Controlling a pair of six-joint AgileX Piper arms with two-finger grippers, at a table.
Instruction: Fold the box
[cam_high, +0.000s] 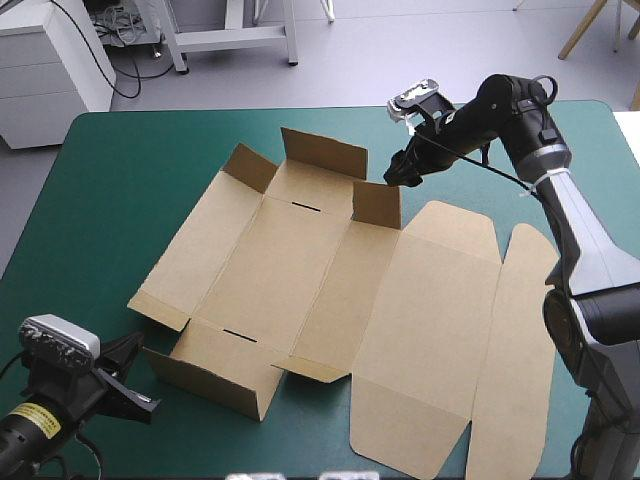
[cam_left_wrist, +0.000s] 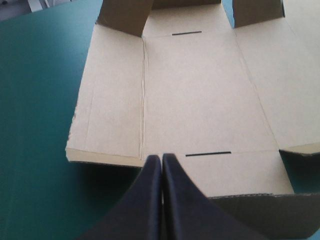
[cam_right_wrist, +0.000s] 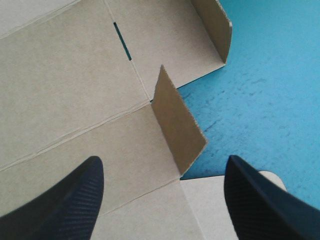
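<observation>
The flat-cut brown cardboard box (cam_high: 300, 270) lies across the middle of the teal-green covered table (cam_high: 120, 170), its lid panels (cam_high: 440, 330) flat to the right and reaching toward the near edge; at its far end three short flaps stand up, and at its near end a low wall (cam_high: 210, 378) is raised. The left gripper (cam_left_wrist: 161, 159) of two black fin-shaped fingers sits at the table's near left corner, just beside that wall's left end, tips together and pointing across the box; the right gripper (cam_high: 398, 176) hangs over the far end, fingers apart, the rightmost raised flap (cam_right_wrist: 177, 127) ahead between them.
</observation>
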